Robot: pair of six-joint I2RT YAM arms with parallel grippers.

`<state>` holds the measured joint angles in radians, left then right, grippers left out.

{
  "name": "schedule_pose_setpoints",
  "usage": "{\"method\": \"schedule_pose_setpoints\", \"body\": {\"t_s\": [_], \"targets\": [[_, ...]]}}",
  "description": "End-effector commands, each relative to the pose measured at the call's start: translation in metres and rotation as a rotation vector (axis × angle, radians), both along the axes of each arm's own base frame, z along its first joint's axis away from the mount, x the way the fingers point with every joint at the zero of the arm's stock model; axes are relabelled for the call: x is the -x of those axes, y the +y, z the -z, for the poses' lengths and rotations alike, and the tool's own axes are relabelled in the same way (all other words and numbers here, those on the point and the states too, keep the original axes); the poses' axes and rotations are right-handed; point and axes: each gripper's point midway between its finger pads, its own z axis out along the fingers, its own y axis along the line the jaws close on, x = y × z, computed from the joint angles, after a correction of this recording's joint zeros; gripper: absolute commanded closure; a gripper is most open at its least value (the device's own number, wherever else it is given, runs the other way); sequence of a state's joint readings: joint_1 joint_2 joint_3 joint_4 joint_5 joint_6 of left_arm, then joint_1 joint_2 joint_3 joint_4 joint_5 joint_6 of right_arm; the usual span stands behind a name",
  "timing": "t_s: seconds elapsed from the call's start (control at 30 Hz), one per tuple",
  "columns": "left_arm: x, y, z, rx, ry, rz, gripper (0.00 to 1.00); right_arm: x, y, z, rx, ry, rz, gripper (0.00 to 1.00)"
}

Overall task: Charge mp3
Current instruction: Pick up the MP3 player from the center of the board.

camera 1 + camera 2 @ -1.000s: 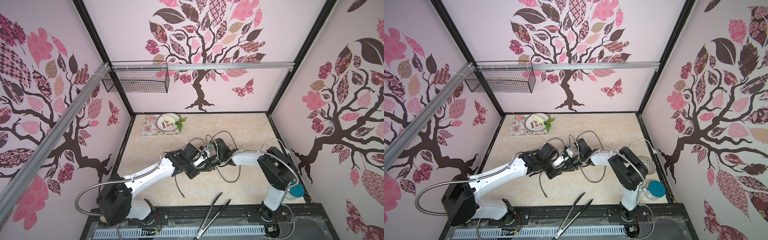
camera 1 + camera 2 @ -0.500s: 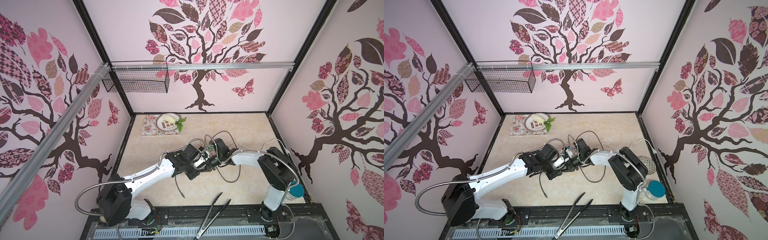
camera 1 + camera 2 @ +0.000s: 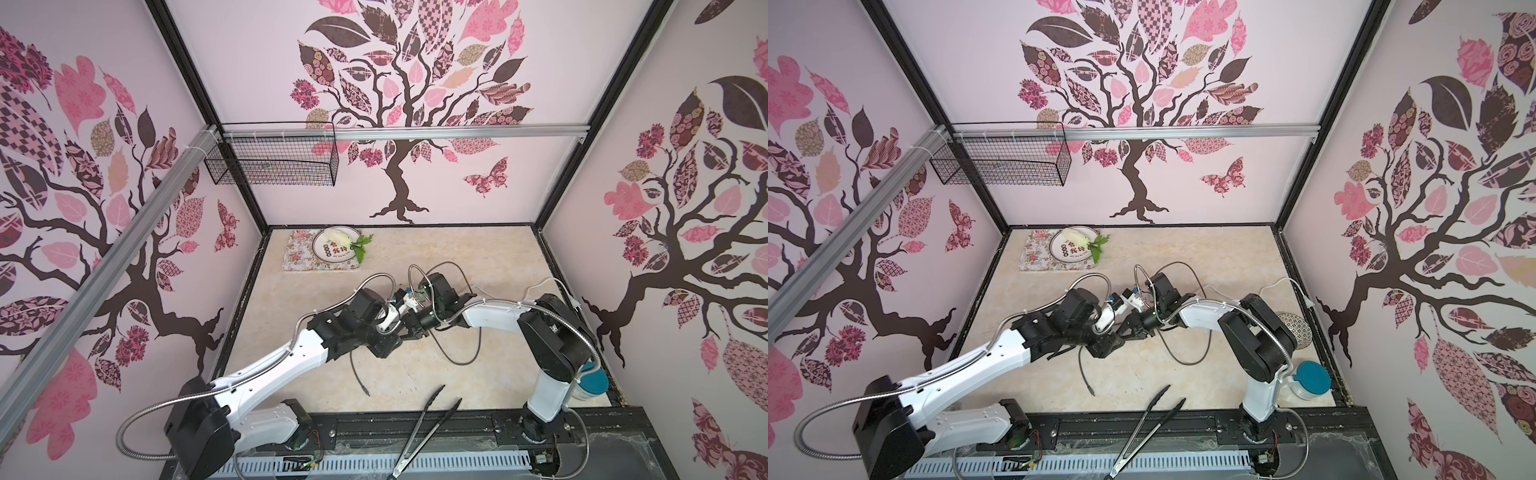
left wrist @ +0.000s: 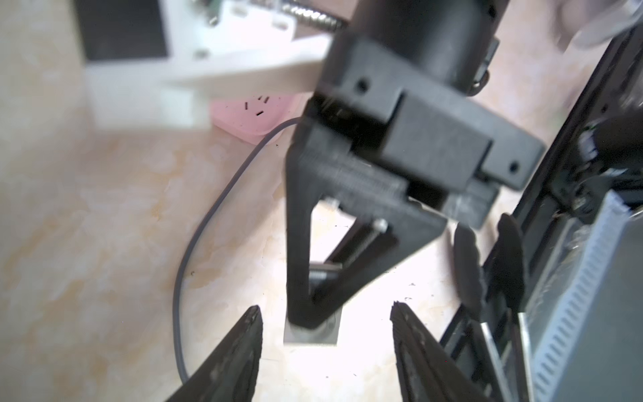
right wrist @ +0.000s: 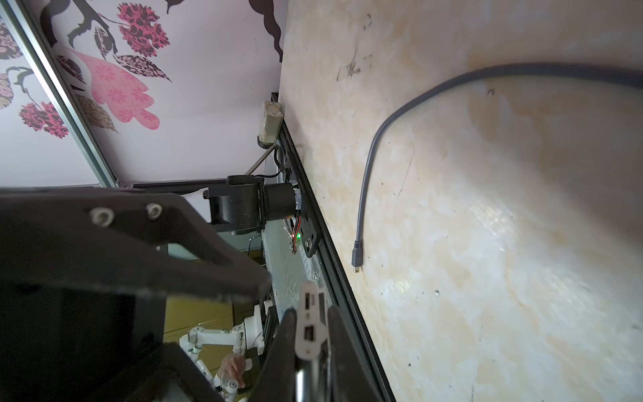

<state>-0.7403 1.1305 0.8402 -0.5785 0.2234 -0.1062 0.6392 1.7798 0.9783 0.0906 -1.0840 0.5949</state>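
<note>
The mp3 (image 4: 292,336) is a small flat silver-grey square, and my right gripper (image 4: 311,313) is shut on it. In the right wrist view the mp3 (image 5: 309,323) shows edge-on between the shut fingers of the right gripper (image 5: 310,313). My left gripper (image 4: 326,311) stands open, one finger on each side of the mp3 without touching it. In both top views the left gripper (image 3: 392,343) (image 3: 1106,343) and right gripper (image 3: 409,330) (image 3: 1127,328) meet at mid-table, hiding the mp3. The grey cable's free plug (image 5: 356,257) (image 3: 365,390) lies on the table.
A pink power strip (image 4: 254,111) lies behind the right arm. Metal tongs (image 3: 424,432) rest on the front rail. A plate (image 3: 332,249) on a floral mat sits at the back left. A teal-lidded jar (image 3: 592,380) stands by the right arm's base.
My left gripper's jaws have spread apart around the mp3. The right gripper stays shut on it, and the right arm has hardly moved, but the left arm has shifted and its gripper has risen a little.
</note>
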Motion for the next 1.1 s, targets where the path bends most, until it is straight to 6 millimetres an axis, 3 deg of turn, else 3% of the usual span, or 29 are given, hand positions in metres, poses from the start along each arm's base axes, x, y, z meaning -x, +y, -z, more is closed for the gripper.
{"method": "schedule_pose_setpoints", "body": {"t_s": [0.0, 0.1, 0.23, 0.33, 0.4, 0.53, 0.63, 0.8, 1.07], "targets": [[0.003, 0.002, -0.015, 0.278, 0.148, -0.172, 0.38, -0.034, -0.005, -0.064, -0.131, -0.209, 0.109, 1.00], [0.004, 0.000, -0.037, 0.467, 0.158, -0.230, 0.40, -0.046, -0.004, -0.090, -0.175, -0.273, 0.177, 1.00], [-0.010, 0.002, -0.062, 0.690, 0.158, -0.330, 0.43, -0.051, -0.006, -0.123, -0.286, -0.273, 0.259, 1.00], [-0.019, 0.008, -0.102, 1.005, 0.116, -0.316, 0.43, -0.050, -0.011, -0.136, -0.353, -0.242, 0.321, 1.00], [-0.029, 0.022, -0.111, 1.111, 0.097, -0.370, 0.44, -0.050, -0.017, -0.140, -0.376, -0.224, 0.375, 1.00], [-0.041, 0.024, -0.117, 1.131, 0.068, -0.401, 0.44, -0.049, -0.028, -0.146, -0.400, -0.220, 0.493, 1.00], [-0.047, 0.028, -0.129, 1.243, 0.037, -0.407, 0.44, -0.047, -0.035, -0.153, -0.437, -0.229, 0.561, 1.00], [-0.051, 0.016, -0.119, 1.227, 0.109, -0.384, 0.45, -0.053, -0.049, -0.164, -0.524, -0.227, 0.669, 1.00], [-0.054, 0.011, -0.119, 1.232, 0.125, -0.393, 0.49, -0.051, -0.032, -0.169, -0.583, -0.192, 0.656, 1.00]]}}
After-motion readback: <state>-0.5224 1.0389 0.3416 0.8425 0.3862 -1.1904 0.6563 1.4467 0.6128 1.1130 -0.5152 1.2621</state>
